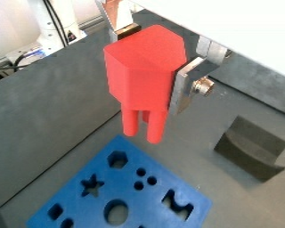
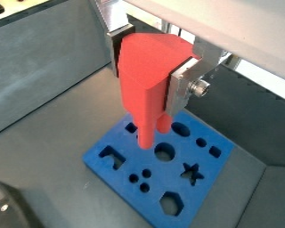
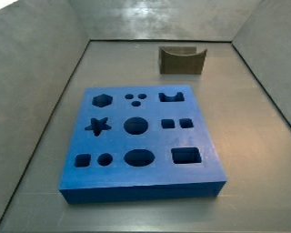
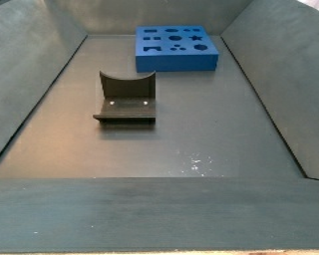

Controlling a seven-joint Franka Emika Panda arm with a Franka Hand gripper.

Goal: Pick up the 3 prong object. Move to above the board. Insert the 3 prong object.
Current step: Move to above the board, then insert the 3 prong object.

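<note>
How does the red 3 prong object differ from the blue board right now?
The 3 prong object is red, small and held in the tool above the floor; the board is blue, much larger and lies flat on the tray floor. The object has prongs pointing down; the board has cutouts facing up.

1. The 3 prong object (image 1: 142, 76) looks like matt red-orange plastic, smooth-faced with crisp edges; it sits between the fingers of the gripper (image 1: 153, 78), raised above the tray.
2. The one finger (image 2: 184, 85) that shows clearly is flat silver metal with a dull brushed sheen (a small shiny screw head sits on its side).
3. The board (image 3: 138, 136) is smooth blue plastic with a faint satin gloss on top.
4. The U-shaped block (image 4: 127, 100) is dark olive-brown and matt.
5. The tray floor (image 4: 162, 149) is grey, smooth and slightly reflective, showing soft light patches.
</note>
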